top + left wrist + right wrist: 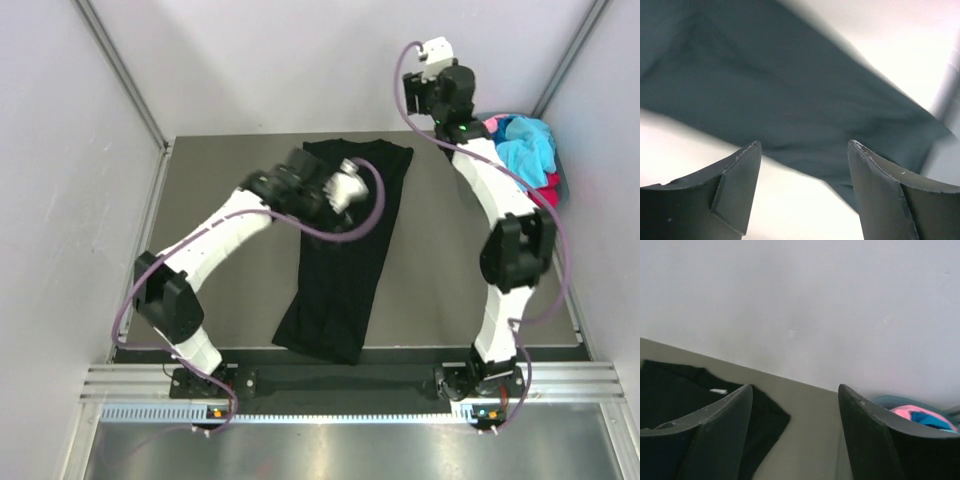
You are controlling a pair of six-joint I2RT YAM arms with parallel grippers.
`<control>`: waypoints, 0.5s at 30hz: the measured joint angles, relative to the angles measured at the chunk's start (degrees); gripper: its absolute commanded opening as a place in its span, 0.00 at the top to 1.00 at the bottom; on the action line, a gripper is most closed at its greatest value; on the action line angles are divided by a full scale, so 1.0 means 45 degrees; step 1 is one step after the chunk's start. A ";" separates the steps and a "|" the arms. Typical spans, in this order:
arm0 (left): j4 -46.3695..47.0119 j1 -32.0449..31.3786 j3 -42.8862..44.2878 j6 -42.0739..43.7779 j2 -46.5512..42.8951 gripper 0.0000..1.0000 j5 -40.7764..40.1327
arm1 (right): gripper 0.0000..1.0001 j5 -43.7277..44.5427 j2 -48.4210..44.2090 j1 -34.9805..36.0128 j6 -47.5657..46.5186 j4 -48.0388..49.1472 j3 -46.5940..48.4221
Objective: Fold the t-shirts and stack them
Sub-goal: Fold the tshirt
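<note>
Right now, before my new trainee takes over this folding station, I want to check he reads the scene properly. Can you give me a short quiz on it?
1. True or false: the black t-shirt lies on the table as one long, narrow strip.
2. Where are the colourful t-shirts? A) heaped in the basket at the far right corner; B) under the black one; C) stacked at the near edge.
3. Is the left gripper or the right gripper holding cloth?

Key: 1 true. 2 A. 3 Neither; both are open with nothing between the fingers.
</note>
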 measured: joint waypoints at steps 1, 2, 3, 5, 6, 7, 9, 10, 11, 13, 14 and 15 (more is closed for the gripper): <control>0.0413 0.0777 -0.0097 -0.0325 0.0005 0.29 0.0170 | 0.32 -0.0316 -0.0636 -0.0073 0.0345 -0.0272 -0.0461; 0.0952 0.1753 -0.0301 -0.0772 0.0034 0.37 0.0418 | 0.32 -0.0719 -0.1273 -0.0126 0.0709 -0.0549 -0.1025; 0.1360 0.2501 -0.0525 -0.1307 0.0058 0.39 0.0661 | 0.33 -0.1122 -0.1787 -0.0165 0.1049 -0.0918 -0.1545; 0.2040 0.3434 -0.0797 -0.2283 0.0233 0.52 0.1151 | 0.34 -0.1914 -0.2477 -0.0189 0.1685 -0.1520 -0.2715; 0.2283 0.3619 -0.0826 -0.2715 0.0364 0.54 0.1394 | 0.34 -0.2259 -0.2628 -0.0228 0.1933 -0.1753 -0.3206; 0.2633 0.3823 -0.0831 -0.3230 0.0593 0.54 0.1792 | 0.34 -0.2667 -0.2788 -0.0267 0.2249 -0.1841 -0.3959; 0.3385 0.4211 -0.0811 -0.4318 0.1175 0.53 0.2511 | 0.34 -0.3347 -0.2890 -0.0277 0.2686 -0.2346 -0.5294; 0.3682 0.4391 -0.0748 -0.4804 0.1569 0.52 0.2866 | 0.34 -0.3638 -0.2890 -0.0291 0.2846 -0.2613 -0.5906; 0.3900 0.4614 -0.0622 -0.5265 0.2079 0.52 0.3196 | 0.34 -0.3910 -0.2890 -0.0306 0.2958 -0.2885 -0.6450; 0.4056 0.5085 -0.0063 -0.6033 0.3254 0.51 0.3721 | 0.34 -0.4371 -0.2890 -0.0335 0.3143 -0.3419 -0.7116; 0.4153 0.5362 0.0306 -0.6348 0.3954 0.51 0.3925 | 0.34 -0.4517 -0.2890 -0.0340 0.3215 -0.3541 -0.7276; 0.4192 0.5629 0.0719 -0.6620 0.4629 0.51 0.4143 | 0.34 -0.4731 -0.2924 -0.0355 0.3288 -0.3580 -0.7431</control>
